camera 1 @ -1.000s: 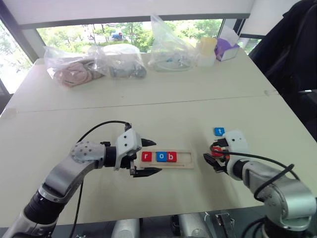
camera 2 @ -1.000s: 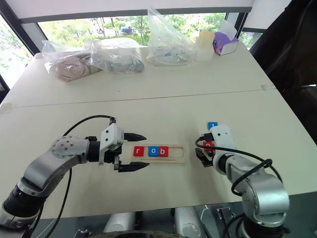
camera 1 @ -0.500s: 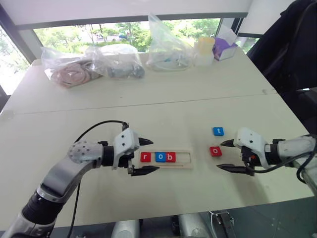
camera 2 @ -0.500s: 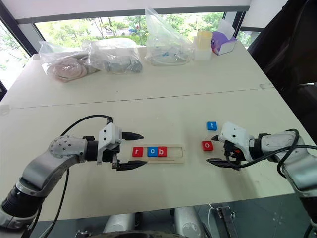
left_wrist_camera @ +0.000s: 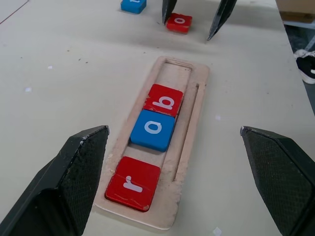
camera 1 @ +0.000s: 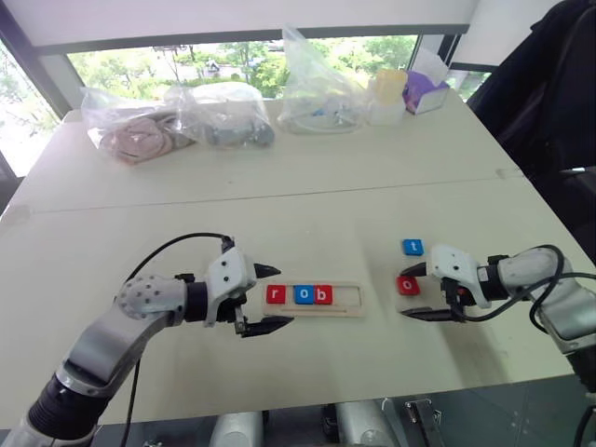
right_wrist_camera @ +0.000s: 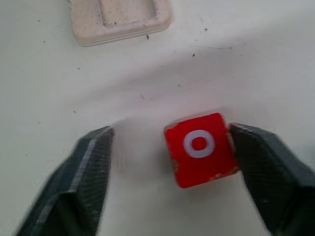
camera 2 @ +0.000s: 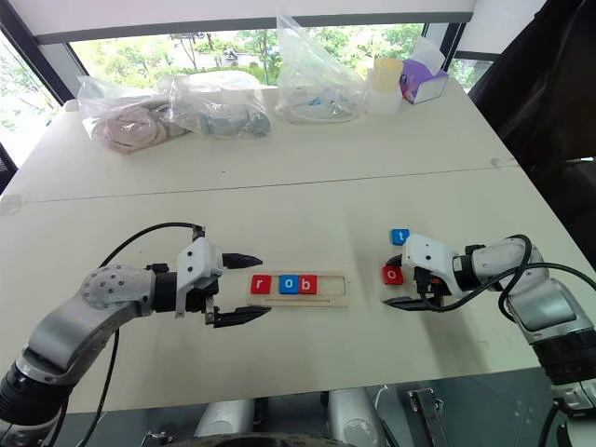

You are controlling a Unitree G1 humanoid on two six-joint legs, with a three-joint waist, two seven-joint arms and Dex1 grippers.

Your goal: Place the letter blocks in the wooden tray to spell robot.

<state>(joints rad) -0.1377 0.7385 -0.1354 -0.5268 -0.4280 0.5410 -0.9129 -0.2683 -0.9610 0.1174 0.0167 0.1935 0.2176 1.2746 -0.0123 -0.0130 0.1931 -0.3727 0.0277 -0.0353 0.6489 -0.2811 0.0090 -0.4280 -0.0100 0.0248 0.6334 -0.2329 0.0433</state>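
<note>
Between right gripper (right_wrist_camera: 167,142) jaws, red o block (right_wrist_camera: 201,149), touching 1 finger

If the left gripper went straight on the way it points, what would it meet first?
Probably the wooden tray: the open left gripper faces along it, fingers apart either side of the near end, with the red r block closest inside.

Wooden tray (right_wrist_camera: 118,19) cut off by frame edge
</note>
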